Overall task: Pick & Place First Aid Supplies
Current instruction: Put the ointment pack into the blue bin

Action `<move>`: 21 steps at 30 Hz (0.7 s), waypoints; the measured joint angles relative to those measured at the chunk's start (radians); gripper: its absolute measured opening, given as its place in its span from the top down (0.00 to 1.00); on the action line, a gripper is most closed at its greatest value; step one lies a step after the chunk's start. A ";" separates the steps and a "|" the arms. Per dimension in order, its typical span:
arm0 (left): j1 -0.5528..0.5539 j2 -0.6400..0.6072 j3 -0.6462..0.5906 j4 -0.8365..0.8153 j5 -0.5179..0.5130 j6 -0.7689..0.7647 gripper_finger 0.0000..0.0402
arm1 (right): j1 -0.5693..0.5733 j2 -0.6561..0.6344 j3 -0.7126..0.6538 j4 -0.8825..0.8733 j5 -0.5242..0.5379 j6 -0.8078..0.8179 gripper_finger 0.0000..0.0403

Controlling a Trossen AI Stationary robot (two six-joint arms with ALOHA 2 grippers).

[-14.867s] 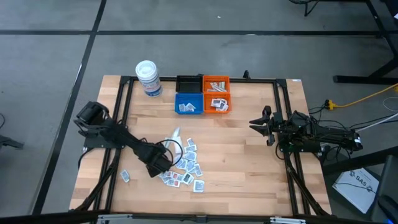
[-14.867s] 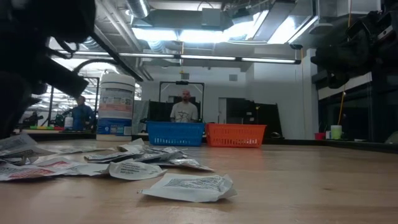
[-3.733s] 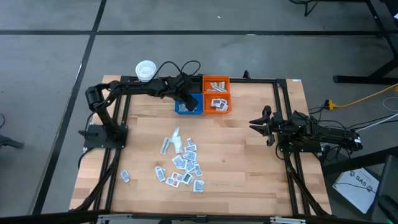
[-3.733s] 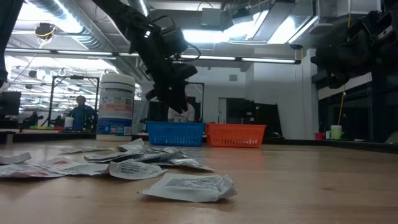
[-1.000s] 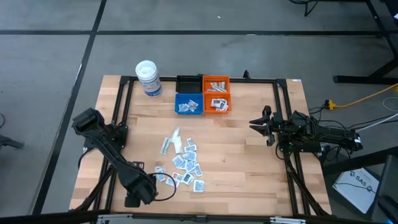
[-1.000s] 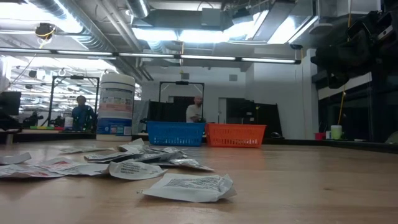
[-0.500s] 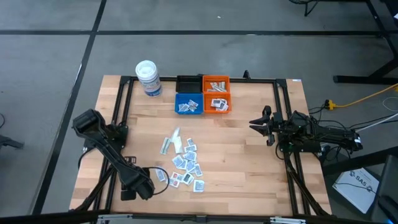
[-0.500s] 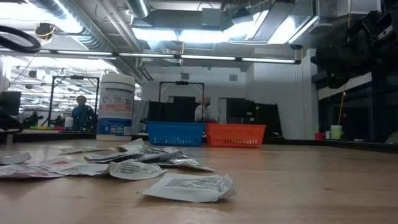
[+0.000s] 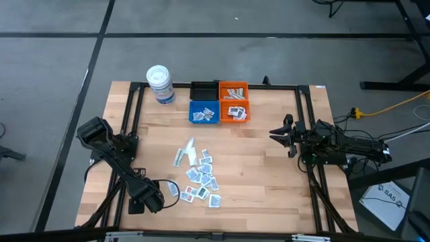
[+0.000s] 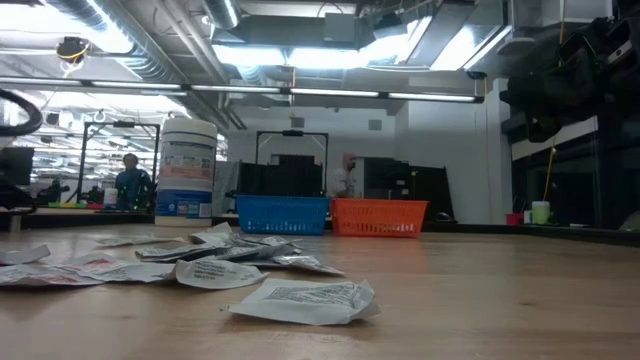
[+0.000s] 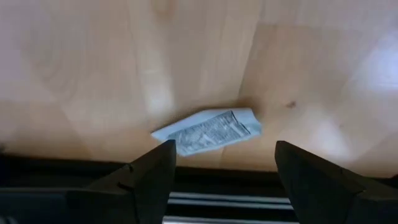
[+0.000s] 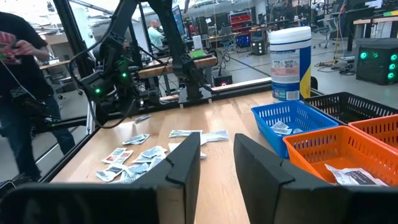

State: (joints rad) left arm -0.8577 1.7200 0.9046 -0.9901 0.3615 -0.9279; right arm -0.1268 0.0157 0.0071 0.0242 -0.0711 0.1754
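Several first aid supplies, small white sachets [image 9: 199, 176], lie flat in a loose pile mid-table. One lone sachet [image 11: 208, 132] lies flat on the wood near the table's near left corner. My left gripper [image 11: 224, 149] hangs over it, open and pointing steeply down, one finger on either side and apart from it. In the high view that gripper [image 9: 140, 196] covers the lone sachet. My right gripper [image 9: 279, 132] waits at the table's right side, level, open with nothing between its fingers [image 12: 186, 163].
At the far edge stand a blue bin [image 9: 203, 112], an orange bin [image 9: 233, 111] and a black bin [image 9: 203, 91], the first two with sachets inside. A white lidded tub [image 9: 160, 84] stands left of them. A black frame rail [image 11: 249, 205] runs just below the lone sachet.
My left gripper has come down and moved a little toward the table's near edge, toward the lone sachet, which it now covers in the high view. The blue bin now holds more sachets.
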 joint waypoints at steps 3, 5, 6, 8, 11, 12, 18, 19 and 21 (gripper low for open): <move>0.000 0.000 -0.032 0.041 -0.016 -0.001 0.34 | 0.000 0.000 0.000 0.000 0.000 0.000 0.75; 0.001 -0.003 -0.055 0.078 -0.017 -0.004 0.34 | 0.000 0.000 0.000 0.000 0.000 0.000 0.75; 0.001 -0.007 -0.067 0.092 -0.014 -0.005 0.34 | 0.000 0.000 0.000 0.000 0.000 0.000 0.75; 0.001 -0.008 -0.082 0.104 -0.018 -0.013 0.34 | 0.000 0.000 0.000 0.000 0.000 0.000 0.75; 0.007 -0.008 -0.083 0.106 -0.042 -0.021 0.37 | 0.000 0.000 0.000 0.000 0.000 0.000 0.75; 0.009 -0.011 -0.084 0.108 -0.048 -0.021 0.39 | 0.000 0.000 0.000 0.000 0.000 0.000 0.75; 0.021 -0.032 -0.086 0.125 -0.078 -0.036 0.64 | 0.000 0.000 0.000 0.000 0.000 0.000 0.75; 0.021 -0.041 -0.086 0.128 -0.087 -0.039 0.69 | 0.000 0.000 0.000 0.000 0.000 0.000 0.75; 0.021 -0.059 -0.087 0.138 -0.111 -0.044 0.78 | 0.000 0.000 0.000 0.000 0.000 0.000 0.75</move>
State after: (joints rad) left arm -0.8371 1.6609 0.8177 -0.8520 0.2506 -0.9724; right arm -0.1272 0.0158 0.0074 0.0242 -0.0711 0.1756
